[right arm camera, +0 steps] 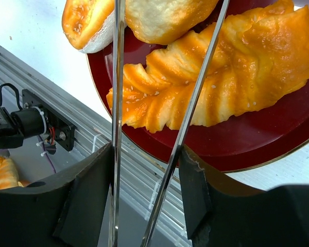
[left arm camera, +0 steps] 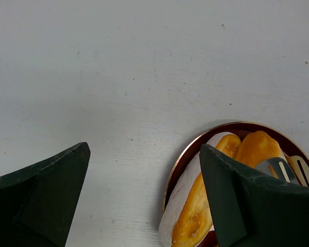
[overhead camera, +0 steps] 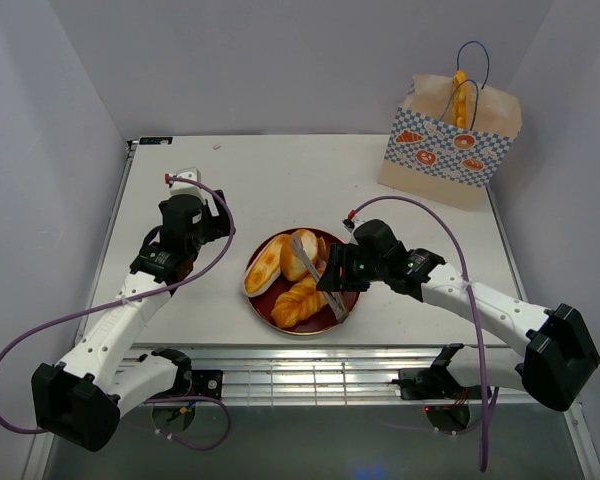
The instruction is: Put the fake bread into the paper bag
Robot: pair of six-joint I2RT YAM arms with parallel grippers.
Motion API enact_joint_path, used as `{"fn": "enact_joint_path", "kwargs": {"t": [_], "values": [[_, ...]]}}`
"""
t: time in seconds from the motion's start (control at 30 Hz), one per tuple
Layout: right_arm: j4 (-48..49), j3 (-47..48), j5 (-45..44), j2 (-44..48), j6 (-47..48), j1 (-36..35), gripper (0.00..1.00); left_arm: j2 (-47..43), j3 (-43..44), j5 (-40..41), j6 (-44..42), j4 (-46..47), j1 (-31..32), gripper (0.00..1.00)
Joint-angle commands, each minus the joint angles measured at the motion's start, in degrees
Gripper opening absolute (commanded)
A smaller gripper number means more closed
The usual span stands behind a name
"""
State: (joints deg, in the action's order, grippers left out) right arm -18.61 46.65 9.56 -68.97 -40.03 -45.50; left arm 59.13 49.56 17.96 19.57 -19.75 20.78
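A dark red plate at the table's near middle holds fake bread: an oval roll, a round bun and a braided loaf. My right gripper is over the plate's right side, shut on metal tongs. In the right wrist view the tong arms pass between my fingers, straddling the braided loaf. My left gripper is open and empty, left of the plate. The paper bag stands at the far right, an orange piece sticking out of its top.
The left wrist view shows bare white table, the plate rim and the oval roll by my right finger. A metal rail runs along the table's near edge. A stray croissant lies below the table.
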Motion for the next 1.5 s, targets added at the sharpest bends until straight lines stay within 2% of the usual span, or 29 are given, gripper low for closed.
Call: {"fn": "enact_joint_path", "kwargs": {"t": [0.0, 0.23, 0.37, 0.67, 1.47], "values": [[-0.63, 3.26, -1.65, -0.02, 1.01, -0.65, 0.49, -1.74, 1.77, -0.55, 0.38, -0.03, 0.23, 0.98], [-2.74, 3.71, -3.32, 1.55, 1.53, -1.09, 0.40, -1.74, 1.77, -0.90, 0.47, -0.03, 0.23, 0.98], [-3.10, 2.74, -3.32, 2.26, 1.45, -1.09, 0.27, -1.74, 1.77, -0.90, 0.47, 0.06, 0.23, 0.98], [-2.31, 2.30, -1.04, 3.84, 0.92, -1.35, 0.08, -1.83, 1.77, -0.82, 0.47, -0.03, 0.23, 0.98], [-5.64, 7.57, -3.41, 9.99, 2.15, -1.35, 0.08, -1.83, 1.68, -0.29, 0.38, 0.06, 0.23, 0.98]]}}
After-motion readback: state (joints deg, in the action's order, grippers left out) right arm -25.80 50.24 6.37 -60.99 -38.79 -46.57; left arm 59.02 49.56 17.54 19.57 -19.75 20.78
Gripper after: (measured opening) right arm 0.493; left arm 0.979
